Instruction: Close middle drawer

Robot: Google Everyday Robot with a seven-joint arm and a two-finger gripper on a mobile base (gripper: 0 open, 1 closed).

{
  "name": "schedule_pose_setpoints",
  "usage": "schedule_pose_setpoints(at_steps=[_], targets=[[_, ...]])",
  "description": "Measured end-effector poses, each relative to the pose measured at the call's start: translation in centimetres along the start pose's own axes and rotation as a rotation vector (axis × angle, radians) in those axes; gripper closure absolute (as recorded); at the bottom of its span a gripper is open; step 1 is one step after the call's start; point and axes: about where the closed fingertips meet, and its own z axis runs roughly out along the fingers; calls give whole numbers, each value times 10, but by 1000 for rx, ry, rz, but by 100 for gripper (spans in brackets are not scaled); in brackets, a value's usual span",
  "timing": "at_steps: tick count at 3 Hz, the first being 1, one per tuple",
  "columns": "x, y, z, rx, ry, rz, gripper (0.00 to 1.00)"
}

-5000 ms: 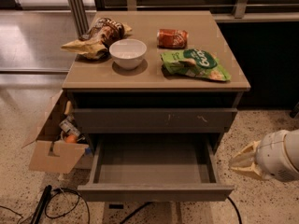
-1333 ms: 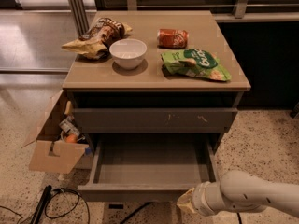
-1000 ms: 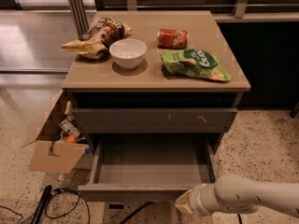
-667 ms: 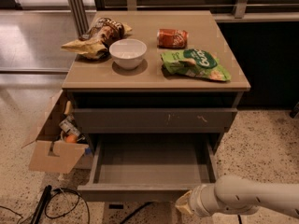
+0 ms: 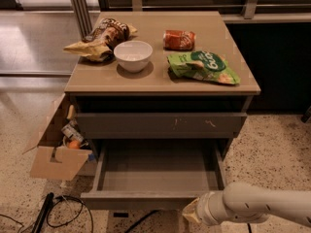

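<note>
The middle drawer (image 5: 158, 168) of the grey-brown cabinet is pulled far out, and its bare grey inside is empty. Its plain front (image 5: 136, 200) faces me low in the camera view. Above it is the drawer front with small pale scratch marks (image 5: 160, 124), which is nearly pushed in. My gripper (image 5: 192, 212) is at the bottom of the view, on a pale arm coming in from the right. It is right at the right end of the open drawer's front, at its lower edge. The lowest front is hidden.
On the cabinet top (image 5: 160, 81) lie a brown chip bag (image 5: 99, 38), a white bowl (image 5: 132, 56), a red can (image 5: 179, 39) and a green chip bag (image 5: 204, 67). An open cardboard box (image 5: 56, 152) stands to the left. Black cables (image 5: 63, 212) lie on the speckled floor.
The arm has come from the right side of the cabinet down to the right end of the open drawer's front. Over the last second it has barely moved. The drawer is still open.
</note>
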Motion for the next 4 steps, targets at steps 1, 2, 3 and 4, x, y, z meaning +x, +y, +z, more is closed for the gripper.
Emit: schedule_pose_setpoints(at_steps=[1, 2, 3, 4], targets=[[-8, -5, 7, 8, -13, -1, 14], [-23, -19, 14, 37, -40, -31, 0], [-40, -40, 15, 64, -60, -39, 0], [-49, -53, 15, 82, -70, -44, 18]])
